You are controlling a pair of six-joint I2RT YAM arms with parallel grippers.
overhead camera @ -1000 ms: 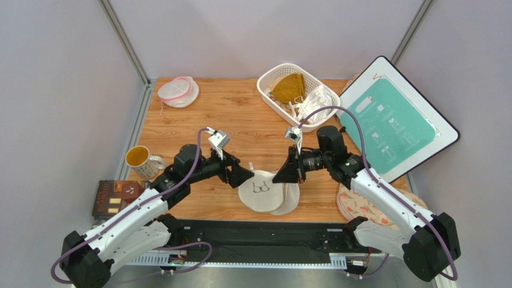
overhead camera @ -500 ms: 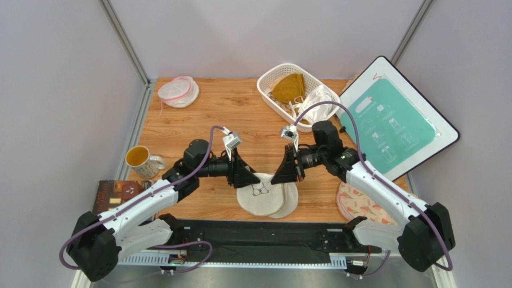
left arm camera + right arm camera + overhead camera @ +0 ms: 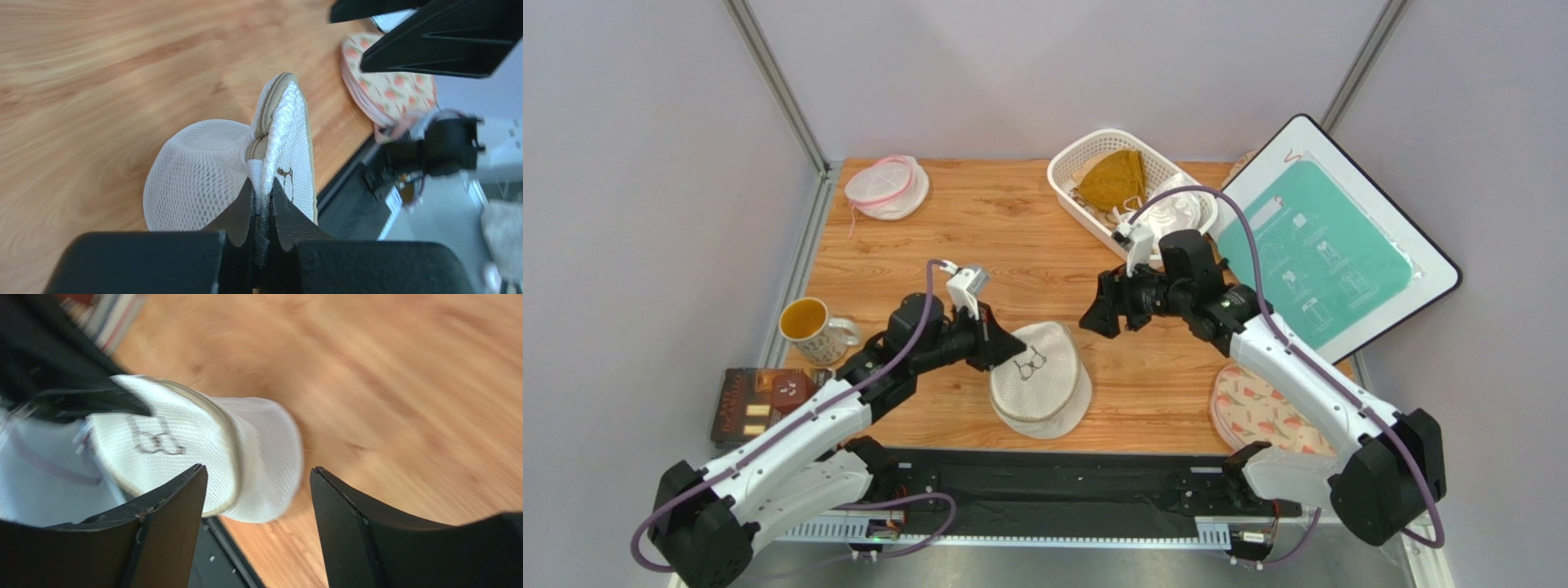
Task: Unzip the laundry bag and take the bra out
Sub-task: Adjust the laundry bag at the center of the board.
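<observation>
Whitish translucent mesh formed the drum-shaped laundry bag (image 3: 1043,382), which sat on the wooden desk (image 3: 1014,245) near its front edge, between the two arms. One round flat end, bearing a small black line drawing of a bra, was tipped up and faced toward the arm bases. A tan zip seam ran round that end. What lay inside could not be made out through the mesh, so the bra could not be seen.

The left end effector (image 3: 1004,353) had its two black fingers pressed together on the bag's fabric just beside the seam; the left wrist view showed the left end effector (image 3: 261,197) pinching a fold of the laundry bag (image 3: 196,177). The right end effector (image 3: 1096,316) hung above the desk to the right of the bag, clear of it. Its own view showed the right end effector (image 3: 258,471) with fingers well apart and nothing between them, the laundry bag (image 3: 178,438) lying beyond.

At the back, a white slatted plastic basket (image 3: 1059,173) held a mustard-yellow bra (image 3: 1112,179) and a white bra (image 3: 1177,211). A small flat round mesh pouch with a pink rim (image 3: 886,186) lay at the back left corner. A cream mug (image 3: 808,325) with a yellow inside stood at the left edge.
</observation>
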